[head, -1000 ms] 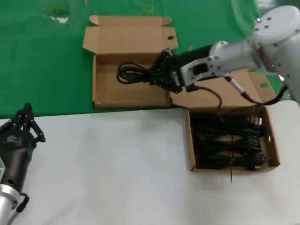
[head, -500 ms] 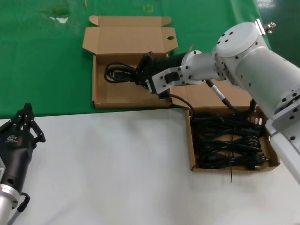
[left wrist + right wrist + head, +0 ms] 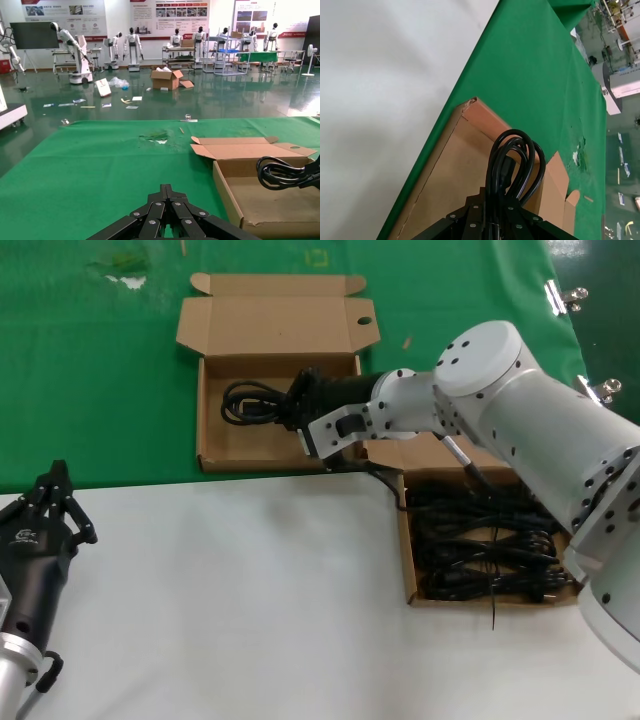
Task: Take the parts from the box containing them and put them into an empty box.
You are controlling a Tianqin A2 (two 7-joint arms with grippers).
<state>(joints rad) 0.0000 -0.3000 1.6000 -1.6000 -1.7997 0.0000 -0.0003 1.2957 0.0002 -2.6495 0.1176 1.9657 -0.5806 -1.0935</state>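
Note:
My right gripper is shut on a looped black cable bundle, holding it over the inside of the empty box on the green cloth. In the right wrist view the cable's loops stick out past the shut gripper above the box's floor. The left wrist view shows that cable at about rim height of the same box. Several more cables lie in the box containing them at the right. My left gripper rests shut at the lower left.
The far box's lid stands folded back behind it. Green cloth covers the back of the table, white surface the front. My right arm reaches over the right box's back edge. Metal clips lie at the back right.
The right gripper has carried the cable bundle further left, from over the far box's middle to over its left half. The left arm has not moved.

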